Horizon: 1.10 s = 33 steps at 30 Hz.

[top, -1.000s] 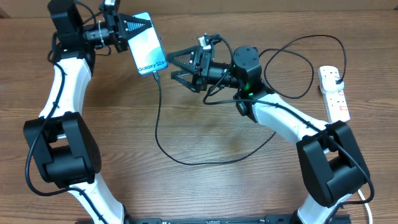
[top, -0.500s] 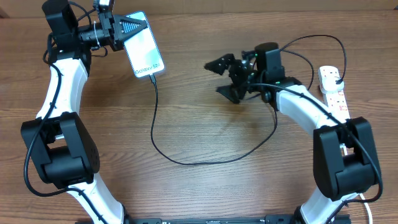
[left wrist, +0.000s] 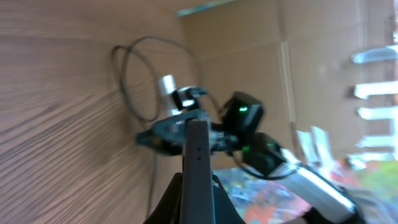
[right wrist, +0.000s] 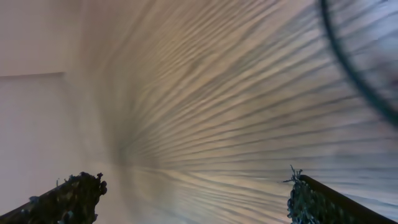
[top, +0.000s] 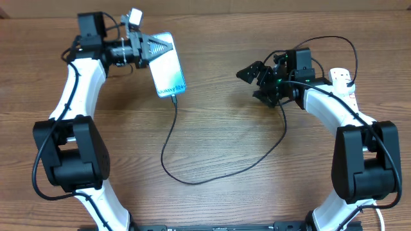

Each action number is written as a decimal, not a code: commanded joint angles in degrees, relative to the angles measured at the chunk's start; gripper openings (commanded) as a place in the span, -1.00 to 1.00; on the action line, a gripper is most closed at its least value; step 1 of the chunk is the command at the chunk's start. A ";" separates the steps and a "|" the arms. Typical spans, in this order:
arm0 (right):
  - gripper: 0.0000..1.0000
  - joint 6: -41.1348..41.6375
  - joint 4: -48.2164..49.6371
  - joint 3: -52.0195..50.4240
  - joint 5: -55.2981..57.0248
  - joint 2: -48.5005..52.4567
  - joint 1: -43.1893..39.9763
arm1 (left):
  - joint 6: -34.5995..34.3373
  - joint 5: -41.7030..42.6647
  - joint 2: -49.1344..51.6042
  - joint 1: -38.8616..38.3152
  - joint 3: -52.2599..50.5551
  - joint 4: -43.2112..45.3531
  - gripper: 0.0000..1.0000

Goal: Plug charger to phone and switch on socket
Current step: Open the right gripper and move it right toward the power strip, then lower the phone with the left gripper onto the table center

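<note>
My left gripper (top: 156, 49) is shut on the top end of the phone (top: 169, 72), which shows a blue-teal screen and hangs tilted above the table at the upper left. In the left wrist view the phone (left wrist: 198, 168) shows edge-on between the fingers. The charger's black cable (top: 168, 144) is plugged into the phone's lower end, loops across the table and runs up to the socket (top: 345, 90), a white power strip at the far right. My right gripper (top: 252, 82) is open and empty, left of the socket; its wrist view shows blurred table (right wrist: 205, 112) and the black cable.
The white cord of the power strip leaves the table at the front edge, near the right corner. A loop of the black cable (top: 337, 45) lies behind the right arm, near the back wall of brown cardboard.
My left gripper has carried the phone to the right, with the cable following. My right gripper has drawn back to the right, away from the phone and toward the socket.
</note>
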 commanded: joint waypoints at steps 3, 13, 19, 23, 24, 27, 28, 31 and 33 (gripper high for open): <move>1.00 -5.25 -0.15 0.79 2.73 -0.28 -0.28 | 11.52 -14.75 -1.40 -2.80 1.05 -8.66 -0.92; 1.00 -6.69 -3.28 6.10 2.71 -0.37 -0.28 | 13.51 -26.64 0.72 -11.63 1.05 -16.06 -0.92; 1.00 -7.96 -7.28 9.35 2.75 -0.48 -0.28 | 10.64 -26.38 5.70 -15.87 1.05 -15.19 -0.92; 1.00 -8.52 -8.66 9.38 2.75 -0.48 -0.28 | 7.89 -25.94 9.64 -17.59 1.05 -14.49 -0.92; 1.00 -9.05 -8.83 9.38 2.75 -0.48 -0.28 | 7.91 -25.70 10.80 -18.03 1.05 -14.25 -0.92; 1.00 -9.05 -9.22 9.38 2.80 -0.48 -0.28 | 7.93 -25.73 13.38 -19.19 1.05 -13.68 -0.92; 1.00 -9.03 -9.31 9.38 2.78 -0.48 -0.28 | 7.91 -25.75 14.01 -19.52 1.05 -13.60 -0.91; 1.00 -9.03 -9.31 9.38 2.80 -0.48 -0.28 | 7.48 -25.73 15.67 -20.59 1.05 -13.27 -0.92; 1.00 -9.03 -9.35 9.38 2.80 -0.48 -0.28 | 7.28 -25.75 16.52 -21.42 1.05 -13.05 -0.92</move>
